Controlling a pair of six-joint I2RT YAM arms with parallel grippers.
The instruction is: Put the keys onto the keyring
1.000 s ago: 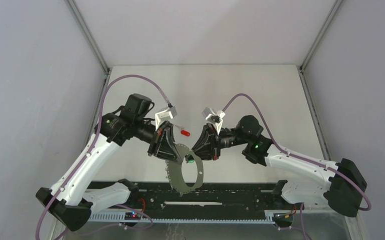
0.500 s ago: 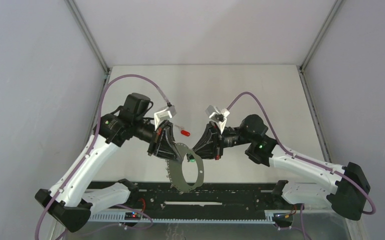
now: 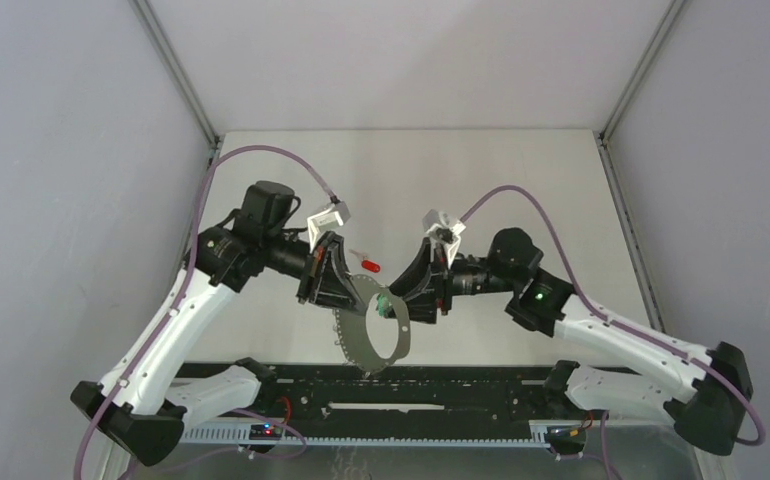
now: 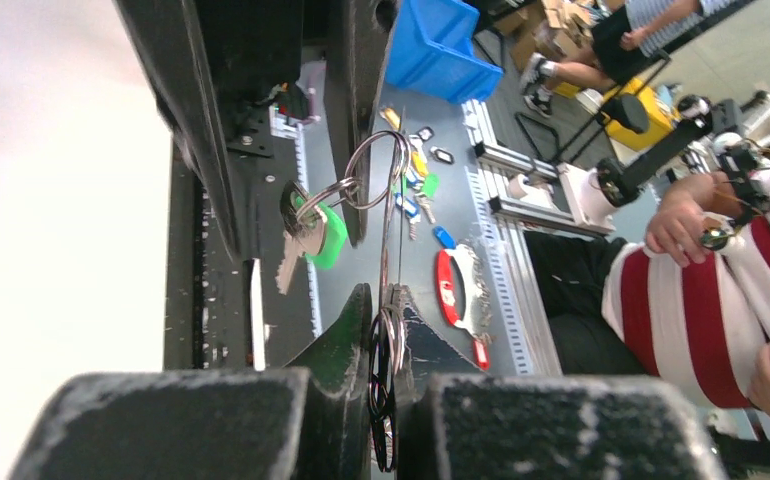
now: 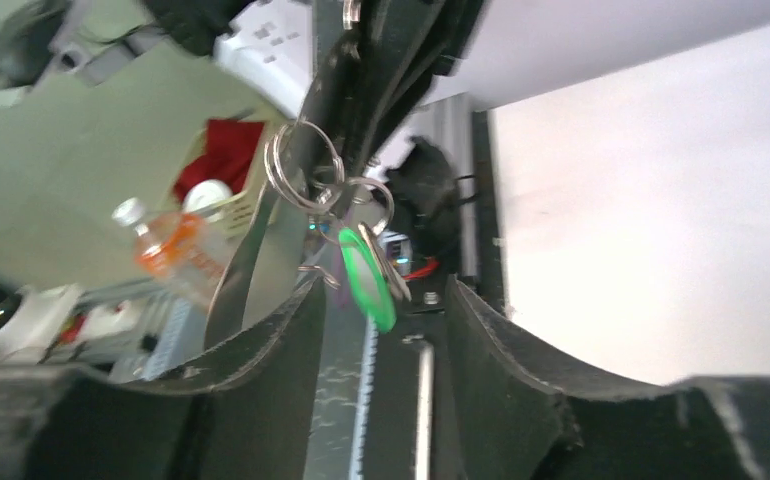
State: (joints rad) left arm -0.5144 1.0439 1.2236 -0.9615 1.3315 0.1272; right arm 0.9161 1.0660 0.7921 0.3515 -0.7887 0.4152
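The left gripper [image 3: 339, 296] is clamped tight on the top of the keyring [image 3: 344, 335], holding it up above the table [image 3: 521, 190] between the two arms. The right gripper [image 5: 381, 300] faces it with its jaws apart, gripping nothing. The keyring hangs as a wide, flat ring-shaped plate that looks stiff. It will likely tilt as one piece if nudged, so it is best pinched close to its metal ring rather than low on the plate. The green-headed key [image 5: 366, 278] hangs between the right fingers without touching them and seems to be threaded on the small ring [image 5: 304, 168] already. The red-headed key [image 3: 369, 265] lies apart on the table just behind the grippers. It is tiny and light, with a blade that is probably slick. The plastic head's edges offer the surest hold, provided its hole stays clear.
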